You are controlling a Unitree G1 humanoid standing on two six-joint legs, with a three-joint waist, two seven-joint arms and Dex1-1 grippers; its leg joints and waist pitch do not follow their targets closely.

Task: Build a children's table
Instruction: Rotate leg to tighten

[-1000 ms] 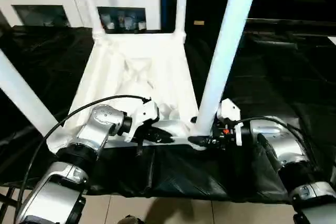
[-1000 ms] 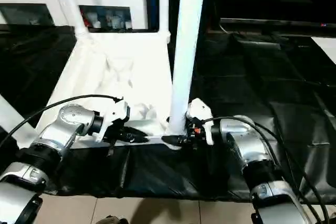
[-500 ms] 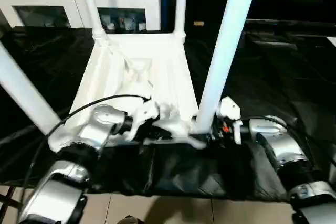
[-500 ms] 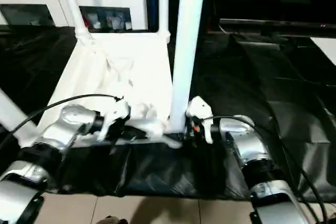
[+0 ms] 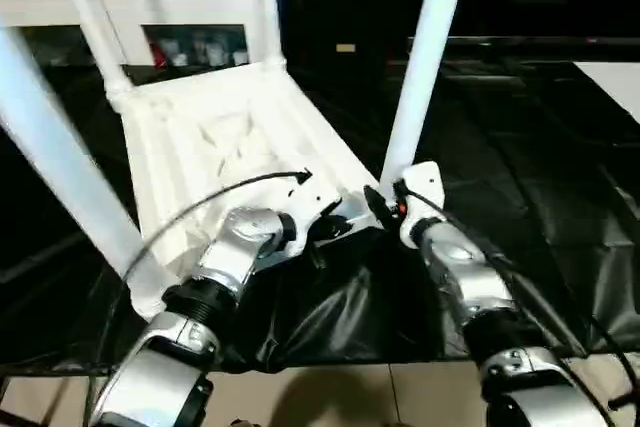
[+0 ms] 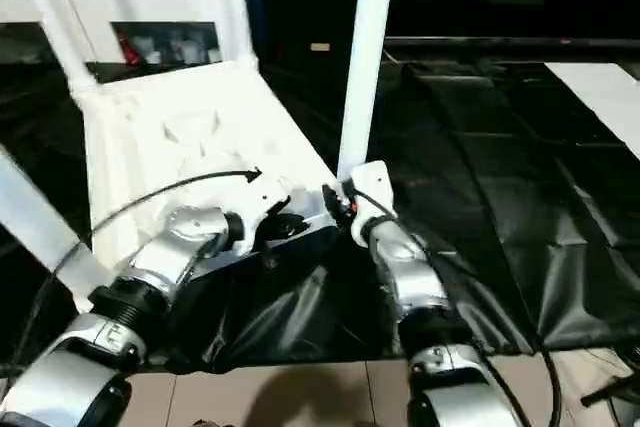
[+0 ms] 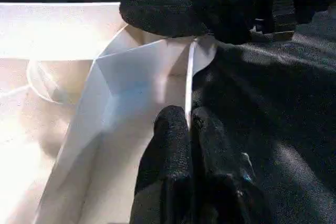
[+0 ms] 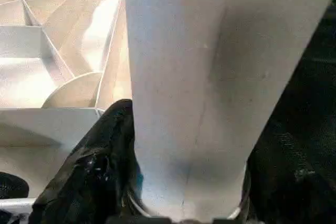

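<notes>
Tabletop [image 5: 215, 142] underside-up, legs skyward — left hand [image 7: 188, 129] pinches its rim, right hand [image 5: 385, 209] clasps leg [image 5: 420, 57].

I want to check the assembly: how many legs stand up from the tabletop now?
4: near-left leg, far-left leg, far-right leg, and near-right leg in the right claw. All rise from tabletop corners.

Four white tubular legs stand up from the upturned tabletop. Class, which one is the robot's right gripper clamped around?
The near right-hand white tubular leg: the right gripper clasps its base, unlike the other three.
</notes>
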